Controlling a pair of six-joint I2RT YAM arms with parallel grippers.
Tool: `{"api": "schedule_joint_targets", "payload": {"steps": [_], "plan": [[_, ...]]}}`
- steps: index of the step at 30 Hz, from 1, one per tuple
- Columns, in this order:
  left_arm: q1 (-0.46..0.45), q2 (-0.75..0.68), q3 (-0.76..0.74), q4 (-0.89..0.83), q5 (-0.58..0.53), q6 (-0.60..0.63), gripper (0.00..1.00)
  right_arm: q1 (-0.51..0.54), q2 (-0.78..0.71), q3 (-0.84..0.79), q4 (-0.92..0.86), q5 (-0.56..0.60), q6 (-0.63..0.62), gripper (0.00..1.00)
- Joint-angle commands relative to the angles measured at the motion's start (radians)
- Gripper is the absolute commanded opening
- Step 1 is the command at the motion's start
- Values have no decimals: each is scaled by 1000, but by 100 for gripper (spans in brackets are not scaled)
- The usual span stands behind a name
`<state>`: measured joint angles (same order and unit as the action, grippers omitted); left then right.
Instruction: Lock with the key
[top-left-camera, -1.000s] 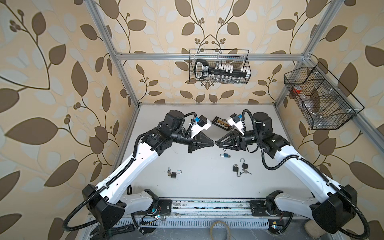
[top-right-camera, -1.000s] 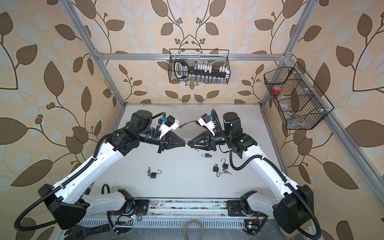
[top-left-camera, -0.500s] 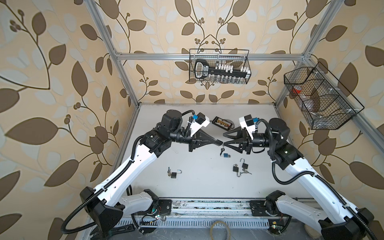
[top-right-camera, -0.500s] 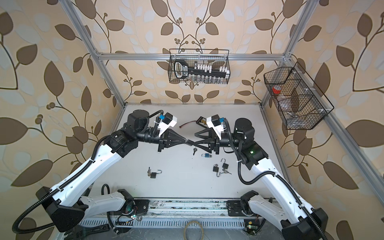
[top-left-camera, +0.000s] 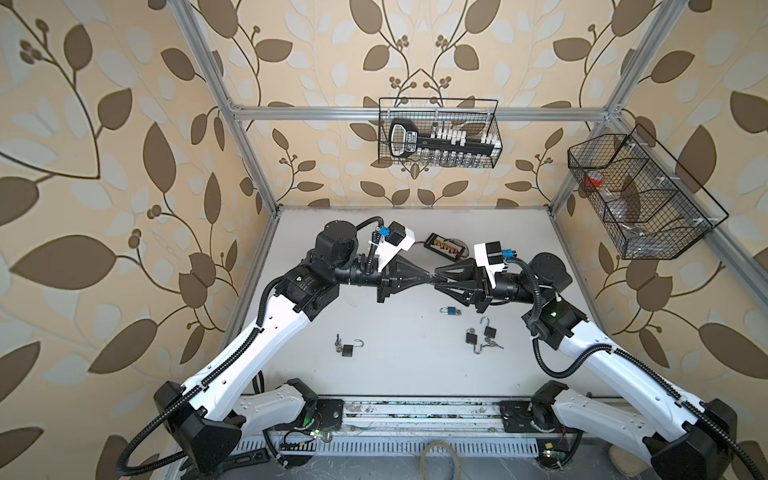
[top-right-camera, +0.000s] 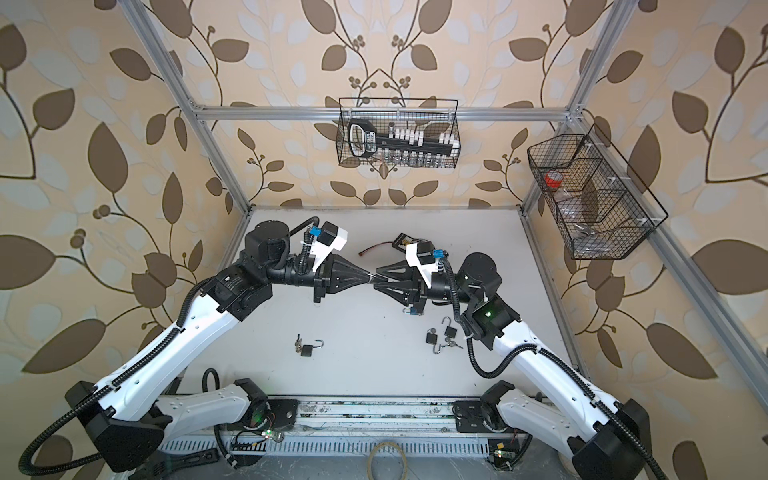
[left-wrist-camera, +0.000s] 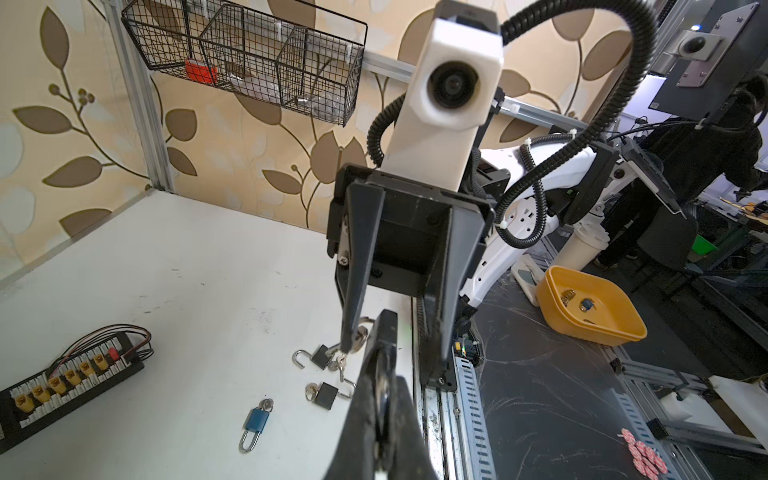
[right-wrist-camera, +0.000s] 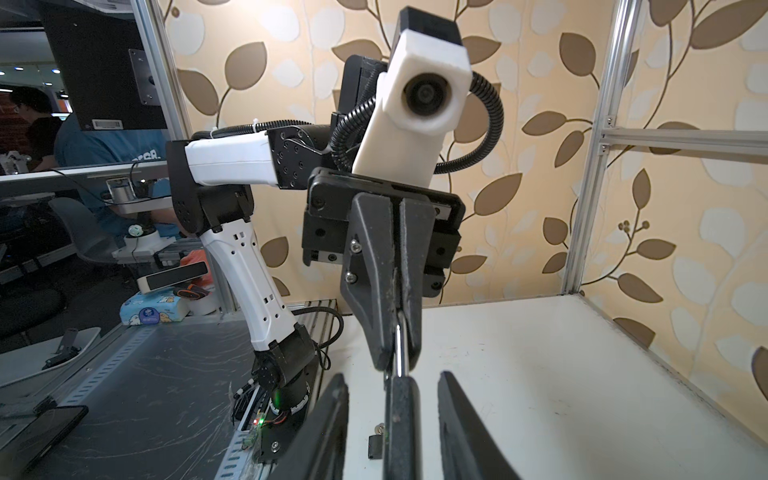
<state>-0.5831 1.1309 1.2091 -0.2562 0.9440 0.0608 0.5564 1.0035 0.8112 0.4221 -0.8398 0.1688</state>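
Above the middle of the table (top-left-camera: 395, 374), the two grippers meet tip to tip in both top views. The left gripper (right-wrist-camera: 397, 361) is pinched tight on the shackle (right-wrist-camera: 398, 340) of a black padlock (right-wrist-camera: 401, 424), so the lock hangs in the air, clear of the table. The right gripper (right-wrist-camera: 392, 380) has its fingers apart, one on each side of the padlock's body. A gap shows on both sides, and it grips nothing. In the left wrist view a small metal ring (left-wrist-camera: 360, 332) hangs by one right fingertip. It may carry the key, but it is too small to be sure.

On the table lies a blue lock (top-left-camera: 451, 310) with its shackle closed. Near it are two black locks (top-left-camera: 471, 336) with open shackles and keys (top-left-camera: 493, 344) just beside them. Near the left arm another black lock (top-left-camera: 347, 351) lies open, also with keys just beside it. A connector board (top-left-camera: 446, 248) sits toward the back.

The back basket (top-left-camera: 436, 100) on the rear wall holds a long black tool (top-left-camera: 415, 143) with white blocks on it and a row of small bottles beneath. The side basket (top-left-camera: 685, 226) has three compartments: a red thing (top-left-camera: 594, 179) in the one nearest the back, and clear plastic in the others. Off the table, a yellow tub (left-wrist-camera: 582, 328) holds a few small metal bits and something blue.
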Motion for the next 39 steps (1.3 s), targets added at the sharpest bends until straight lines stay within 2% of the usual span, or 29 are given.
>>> {"api": "schedule_joint_targets", "payload": {"steps": [1, 13, 22, 31, 35, 39], "plan": [[-2, -40, -3, 70, 41, -16, 0, 6, -19, -43, 91, 48, 30, 34], [4, -43, -6, 77, 52, -19, 0, 5, -19, -76, 147, 25, 88, 27], [5, -43, -5, 77, 52, -19, 0, 8, -5, -79, 155, 10, 105, 18], [4, -42, -4, 76, 52, -19, 0, 12, 12, -75, 155, 2, 110, 17], [4, -43, -4, 75, 52, -18, 0, 12, 12, -78, 156, 2, 111, 25], [6, -42, -4, 74, 52, -16, 0, 11, 7, -80, 155, 8, 110, 23]]}}
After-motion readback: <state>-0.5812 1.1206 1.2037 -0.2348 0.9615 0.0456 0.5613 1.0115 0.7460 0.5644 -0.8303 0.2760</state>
